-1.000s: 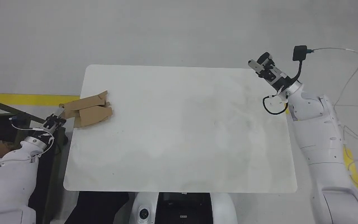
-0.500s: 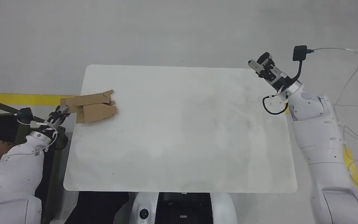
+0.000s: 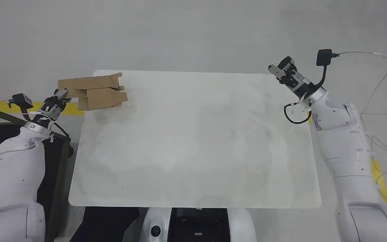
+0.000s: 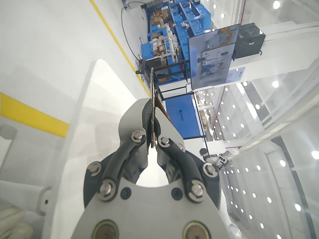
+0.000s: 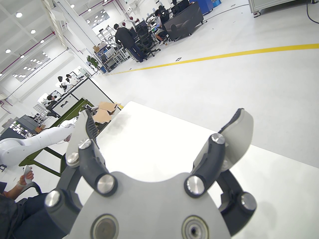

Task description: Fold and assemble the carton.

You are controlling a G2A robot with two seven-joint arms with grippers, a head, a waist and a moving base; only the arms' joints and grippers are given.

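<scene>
Cardboard carton (image 3: 94, 91) is pinched in my left gripper (image 3: 60, 96) at ten o'clock of the table (image 3: 193, 145), my right gripper (image 3: 279, 66) spread empty at two

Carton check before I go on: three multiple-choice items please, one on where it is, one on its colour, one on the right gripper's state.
1. Where is the carton relative to the table?
A. Middle
B. Far left corner, partly past the edge
C. Near right corner

2. What colour is the carton?
A. White
B. Blue
C. Brown

3. The right gripper is:
A. Open, empty
B. Shut on the carton
C. Shut, empty

1 B: the top view shows it at that corner, pinched by the left gripper.
2 C: it is plain brown cardboard.
3 A: its fingers stand wide apart with nothing between them.
</scene>
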